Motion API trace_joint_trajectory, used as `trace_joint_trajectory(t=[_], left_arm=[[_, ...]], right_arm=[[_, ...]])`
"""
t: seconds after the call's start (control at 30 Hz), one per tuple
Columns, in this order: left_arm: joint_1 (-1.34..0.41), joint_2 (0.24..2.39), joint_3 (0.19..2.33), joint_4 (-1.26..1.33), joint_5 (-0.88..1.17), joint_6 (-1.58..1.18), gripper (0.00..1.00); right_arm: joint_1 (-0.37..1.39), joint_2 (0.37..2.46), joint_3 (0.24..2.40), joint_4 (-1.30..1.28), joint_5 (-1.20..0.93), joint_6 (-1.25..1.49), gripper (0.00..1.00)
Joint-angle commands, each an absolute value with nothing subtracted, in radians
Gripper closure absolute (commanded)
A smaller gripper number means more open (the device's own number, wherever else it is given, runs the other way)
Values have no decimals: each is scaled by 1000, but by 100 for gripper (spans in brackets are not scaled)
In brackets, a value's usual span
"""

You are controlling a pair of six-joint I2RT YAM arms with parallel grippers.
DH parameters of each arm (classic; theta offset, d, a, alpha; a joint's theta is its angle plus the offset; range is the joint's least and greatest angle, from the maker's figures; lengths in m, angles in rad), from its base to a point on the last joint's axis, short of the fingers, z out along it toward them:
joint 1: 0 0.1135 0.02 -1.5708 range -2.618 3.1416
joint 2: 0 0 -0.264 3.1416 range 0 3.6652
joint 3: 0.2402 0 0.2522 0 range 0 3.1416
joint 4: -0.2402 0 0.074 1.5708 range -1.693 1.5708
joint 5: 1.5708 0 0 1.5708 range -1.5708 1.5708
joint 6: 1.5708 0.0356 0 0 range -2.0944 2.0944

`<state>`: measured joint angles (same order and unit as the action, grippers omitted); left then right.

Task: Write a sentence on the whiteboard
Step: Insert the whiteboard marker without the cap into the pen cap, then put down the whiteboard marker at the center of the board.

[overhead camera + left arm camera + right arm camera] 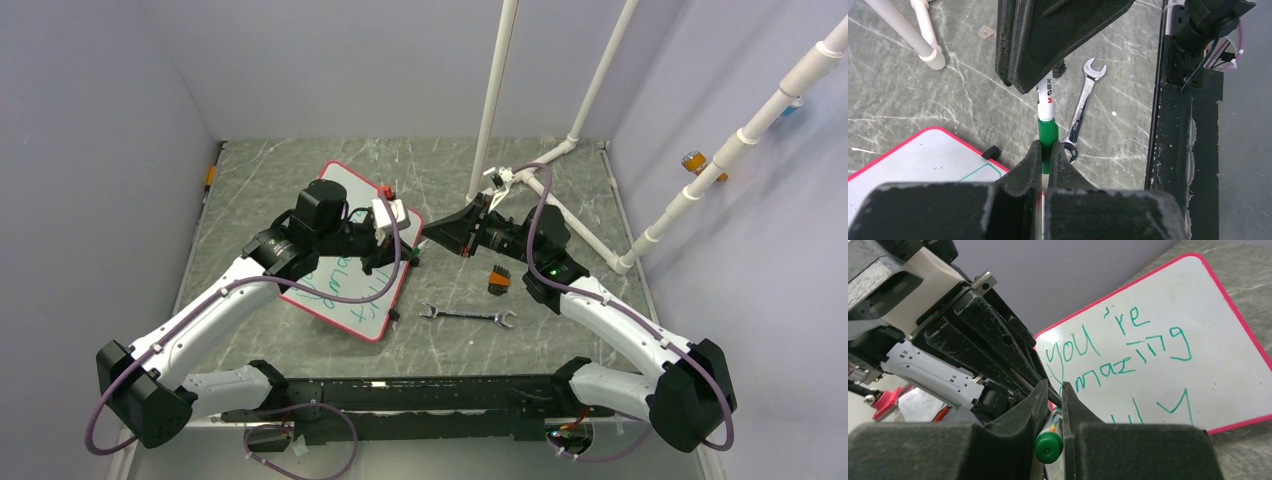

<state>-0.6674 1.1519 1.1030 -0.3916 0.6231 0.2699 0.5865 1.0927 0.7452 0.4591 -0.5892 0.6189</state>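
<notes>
**Both hands on one marker, board off to my left**

Closest in: my left hand (pixel 1047 149) is squeezed fully shut on the green cap (pixel 1047 131). My right hand (pixel 1054 390) is nearly closed round the white barrel of the marker (pixel 1046 97), its green tail end poking back at me. So the pen's long axis runs straight from one hand to the other, nose to nose above the tabletop (pixel 560 300). A wrench (pixel 467 316) lies flat below.

Further out, the whiteboard (pixel 1218 365) lies flat under my left arm, so left's nearer. The sentence (pixel 1118 355), "you're amazing" plus a cut-off third line, is already there in green. I reckon any push or pull goes along that axis.
</notes>
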Motion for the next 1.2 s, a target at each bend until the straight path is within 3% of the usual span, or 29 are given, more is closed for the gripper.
trace_joint_trajectory(t=[0.0, 0.63, 0.87, 0.97, 1.17], left_arm=[[-684, 1143, 1136, -279, 795, 258, 100], [-648, 1127, 1116, -206, 995, 197, 100], [-647, 1147, 1132, -265, 915, 249, 100], [-648, 1137, 1120, -271, 843, 271, 93], [-648, 1144, 1120, -284, 678, 275, 62]], right_arm=[[601, 1143, 699, 606, -700, 607, 100], [651, 1232, 663, 798, -906, 567, 100], [653, 1188, 691, 627, -786, 497, 100], [652, 1171, 711, 515, -718, 445, 100], [651, 1141, 735, 336, -494, 416, 100]])
